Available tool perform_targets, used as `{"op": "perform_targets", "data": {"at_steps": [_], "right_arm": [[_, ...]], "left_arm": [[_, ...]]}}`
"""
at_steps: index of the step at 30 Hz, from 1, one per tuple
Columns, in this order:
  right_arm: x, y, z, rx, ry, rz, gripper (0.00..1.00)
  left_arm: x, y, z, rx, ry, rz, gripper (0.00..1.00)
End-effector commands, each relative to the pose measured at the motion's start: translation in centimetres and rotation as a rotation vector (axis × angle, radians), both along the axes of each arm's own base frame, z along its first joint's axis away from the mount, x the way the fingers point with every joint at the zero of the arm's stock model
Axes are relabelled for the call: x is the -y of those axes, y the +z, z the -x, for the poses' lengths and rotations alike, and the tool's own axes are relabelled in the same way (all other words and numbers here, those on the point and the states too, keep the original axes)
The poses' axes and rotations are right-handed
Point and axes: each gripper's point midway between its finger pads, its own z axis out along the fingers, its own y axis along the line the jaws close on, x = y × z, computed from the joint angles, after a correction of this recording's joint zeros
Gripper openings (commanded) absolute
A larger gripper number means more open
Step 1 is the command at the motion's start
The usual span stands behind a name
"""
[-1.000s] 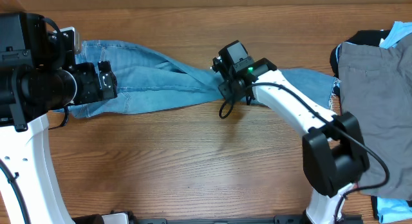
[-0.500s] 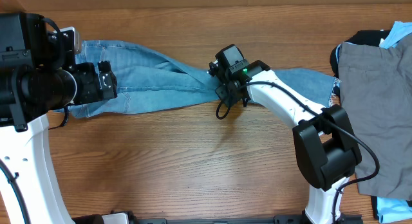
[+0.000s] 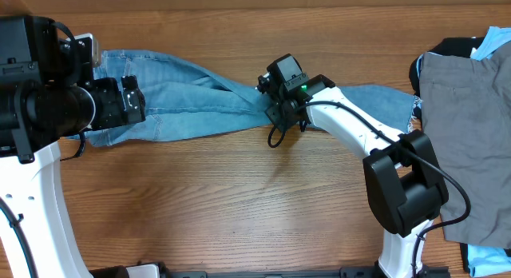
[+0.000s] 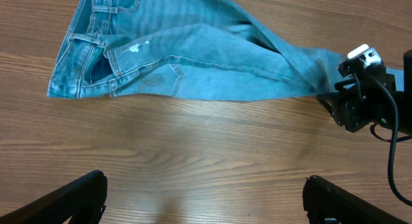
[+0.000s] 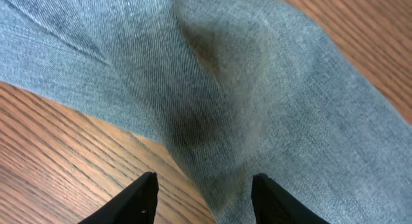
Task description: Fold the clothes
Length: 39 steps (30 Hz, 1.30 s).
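One pair of light-blue jeans [image 3: 192,102]. One pair of grey trousers [image 3: 467,142]. One black garment [image 3: 451,48]. Pale-blue garment [image 3: 497,40]: shows at two spots, count unclear. Two grippers: left gripper [image 4: 206,198], right gripper [image 5: 205,198]. One wooden table [image 3: 239,206].

Jeans [image 4: 193,56] on table [image 4: 193,153], left gripper [image 4: 203,198] spread wide

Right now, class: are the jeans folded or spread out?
Spread, not folded: the jeans lie stretched lengthwise across the table, bunched narrow mid-leg.
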Motion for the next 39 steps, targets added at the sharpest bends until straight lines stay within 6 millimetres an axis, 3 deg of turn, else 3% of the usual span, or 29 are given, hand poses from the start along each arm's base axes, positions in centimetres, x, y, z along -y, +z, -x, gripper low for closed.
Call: {"op": "perform_targets", "data": {"at_steps": [1,12,17,20,24,30,39], "right_arm": [[-0.5,0.2,-0.2,0.012,0.011,-0.015,0.52],[-1.1,0.1,0.3,-0.011,0.018,-0.045,0.52],[-0.9,-1.9,0.6,-0.050,0.017,-0.022,0.52],[0.3,-2.2,-0.1,-0.020,-0.009,0.045,0.49],[1.8,-0.5,-0.9,0.048,-0.043,0.118,0.48],[1.5,3.7,-1.6,0.140,-0.050,0.064,0.48],[1.3,4.3,-1.9,0.160,-0.052,0.051,0.48]], "left_arm": [[-0.1,-0.1,-0.1,-0.004,0.013,-0.001,1.00],[-0.1,-0.1,-0.1,-0.004,0.013,-0.001,1.00],[-0.1,-0.1,-0.1,-0.006,0.013,-0.001,1.00],[-0.1,-0.1,-0.1,-0.006,0.013,-0.001,1.00],[-0.1,-0.1,-0.1,-0.006,0.013,-0.001,1.00],[-0.1,-0.1,-0.1,-0.006,0.014,-0.001,1.00],[-0.1,-0.1,-0.1,-0.006,0.013,-0.001,1.00]]}}
